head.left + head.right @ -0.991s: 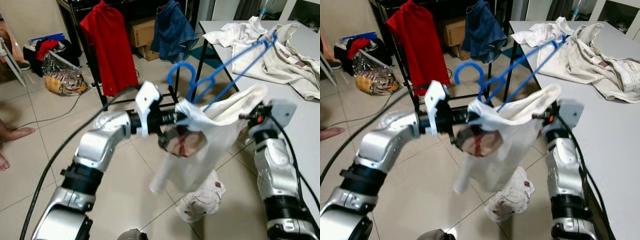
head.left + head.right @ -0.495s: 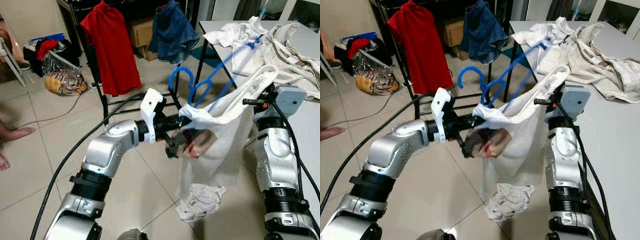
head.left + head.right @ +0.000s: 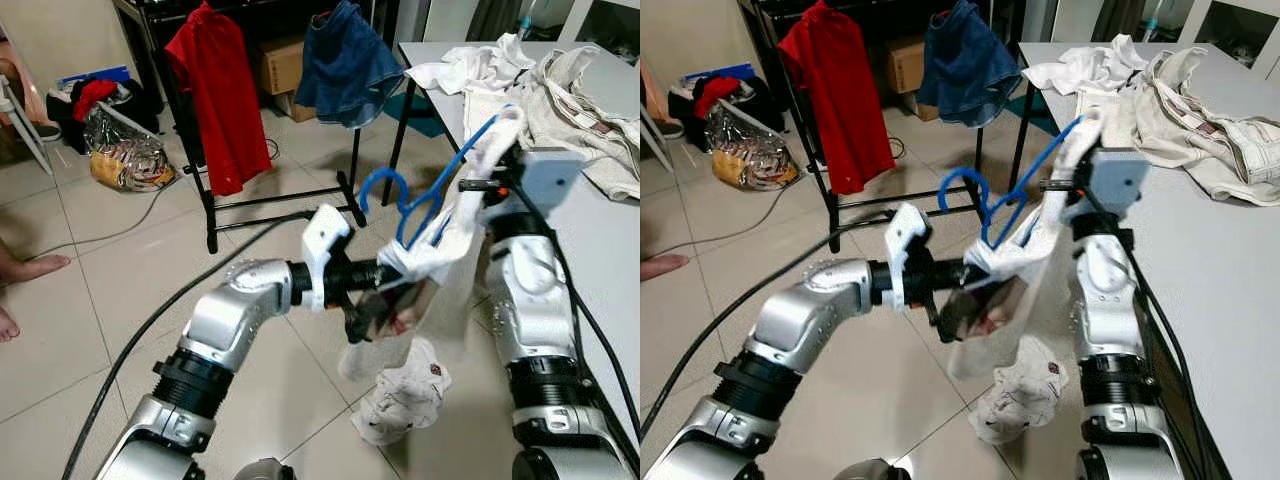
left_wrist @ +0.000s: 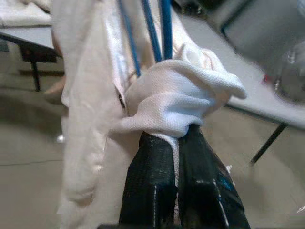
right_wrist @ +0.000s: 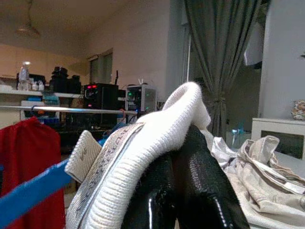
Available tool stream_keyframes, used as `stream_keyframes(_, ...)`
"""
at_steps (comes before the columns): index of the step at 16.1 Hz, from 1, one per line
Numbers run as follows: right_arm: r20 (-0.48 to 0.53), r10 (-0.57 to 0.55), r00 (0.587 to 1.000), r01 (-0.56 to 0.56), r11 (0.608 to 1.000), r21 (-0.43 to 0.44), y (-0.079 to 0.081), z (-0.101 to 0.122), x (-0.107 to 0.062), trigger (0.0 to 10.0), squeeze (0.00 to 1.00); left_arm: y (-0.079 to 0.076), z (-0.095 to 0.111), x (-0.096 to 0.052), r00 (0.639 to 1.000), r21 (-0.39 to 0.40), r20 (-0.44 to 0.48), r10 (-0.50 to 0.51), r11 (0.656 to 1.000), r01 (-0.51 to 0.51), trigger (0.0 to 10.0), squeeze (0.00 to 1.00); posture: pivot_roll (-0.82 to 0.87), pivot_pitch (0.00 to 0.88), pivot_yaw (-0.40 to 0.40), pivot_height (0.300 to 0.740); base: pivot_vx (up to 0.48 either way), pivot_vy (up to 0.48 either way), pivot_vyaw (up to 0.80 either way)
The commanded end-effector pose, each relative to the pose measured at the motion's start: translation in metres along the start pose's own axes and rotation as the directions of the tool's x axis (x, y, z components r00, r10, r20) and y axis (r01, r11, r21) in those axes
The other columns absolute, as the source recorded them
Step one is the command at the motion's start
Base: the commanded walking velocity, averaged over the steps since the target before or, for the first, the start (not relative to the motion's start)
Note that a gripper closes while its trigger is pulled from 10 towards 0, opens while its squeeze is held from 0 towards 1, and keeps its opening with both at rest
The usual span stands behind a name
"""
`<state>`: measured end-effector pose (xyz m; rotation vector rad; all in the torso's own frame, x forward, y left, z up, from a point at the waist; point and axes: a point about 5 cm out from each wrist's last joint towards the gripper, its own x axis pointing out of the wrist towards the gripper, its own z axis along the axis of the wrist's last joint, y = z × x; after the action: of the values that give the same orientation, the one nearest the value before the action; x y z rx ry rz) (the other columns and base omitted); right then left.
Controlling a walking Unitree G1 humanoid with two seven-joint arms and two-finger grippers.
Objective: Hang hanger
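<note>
A black clothes rack (image 3: 205, 195), carrying a red shirt (image 3: 215, 85) and a denim garment (image 3: 345, 65), is seen at upper left and centre, beyond both arms. The white garment (image 3: 440, 255) partly on the blue hanger (image 3: 425, 195) is held centre-frame, its long axis slanting up-right, hook toward the rack. It is clamped by the left gripper (image 4: 174, 152) at one shoulder and the right gripper (image 5: 183, 157) at the collar, both fully closed; no containers are noted.

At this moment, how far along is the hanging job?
Done: one end of the blue hanger sits inside the white shirt. In hand: the left gripper and right gripper each pinch the shirt's fabric, holding it up near the table. Left: getting the other end in, carrying the shirt to the black rack and hooking it on.
</note>
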<state>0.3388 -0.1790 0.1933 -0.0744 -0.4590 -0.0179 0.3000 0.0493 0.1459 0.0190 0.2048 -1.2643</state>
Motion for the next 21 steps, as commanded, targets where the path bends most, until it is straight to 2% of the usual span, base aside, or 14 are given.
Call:
stream_keyframes(1,-0.011,0.035,0.999,-0.036,0.999,-0.028,0.010,0.000,0.007,0.0,0.00,-0.003,-0.006,0.003,0.998,0.155,-0.068,0.004,0.988,0.007,10.0,0.00,0.00,0.000,0.037,0.723,0.000,0.000,0.00)
stream_keyframes(3,-0.038,0.069,0.997,-0.070,0.996,-0.045,0.017,-0.005,0.009,0.0,0.00,-0.003,0.004,0.002,1.000,0.218,-0.022,0.005,0.976,-0.001,10.0,0.00,0.01,0.000,0.032,0.723,0.000,0.000,0.00)
stream_keyframes(6,-0.090,0.087,0.992,-0.094,0.993,-0.074,0.021,-0.015,0.008,0.0,0.00,-0.001,0.009,-0.002,0.999,0.342,-0.028,0.042,0.939,-0.030,10.0,0.00,0.02,0.000,0.026,0.723,0.000,0.000,0.00)
stream_keyframes(10,-0.111,0.074,0.991,-0.084,0.993,-0.086,0.017,-0.021,0.009,0.0,0.00,-0.003,0.008,-0.008,0.999,0.393,-0.018,0.043,0.919,-0.033,10.0,0.00,0.02,0.000,0.025,0.723,0.000,0.000,0.00)
stream_keyframes(12,-0.119,0.085,0.989,-0.095,0.992,-0.084,0.019,-0.023,0.010,0.0,0.00,-0.004,0.005,-0.007,0.997,0.479,-0.054,0.047,0.877,-0.016,10.0,0.00,0.02,0.000,0.024,0.723,0.000,0.000,0.00)
stream_keyframes(15,-0.084,0.113,0.990,-0.117,0.992,-0.043,0.025,-0.020,0.004,0.0,0.00,-0.004,0.008,-0.010,0.998,0.431,-0.006,0.056,0.901,-0.047,10.0,0.00,0.02,0.000,0.023,0.723,0.000,0.000,0.00)
stream_keyframes(17,-0.051,0.151,0.987,-0.150,0.989,0.015,0.026,-0.017,-0.011,0.0,0.00,0.005,0.010,-0.027,0.992,0.381,0.036,0.119,0.916,-0.124,10.0,0.00,0.02,0.000,0.025,0.723,0.000,0.000,0.00)
stream_keyframes(21,-0.016,0.163,0.986,-0.163,0.986,0.035,0.017,-0.009,-0.033,0.0,0.00,0.005,0.007,-0.050,0.982,0.359,0.063,0.178,0.914,-0.188,10.0,0.00,0.01,0.000,0.027,0.723,0.000,0.000,0.00)
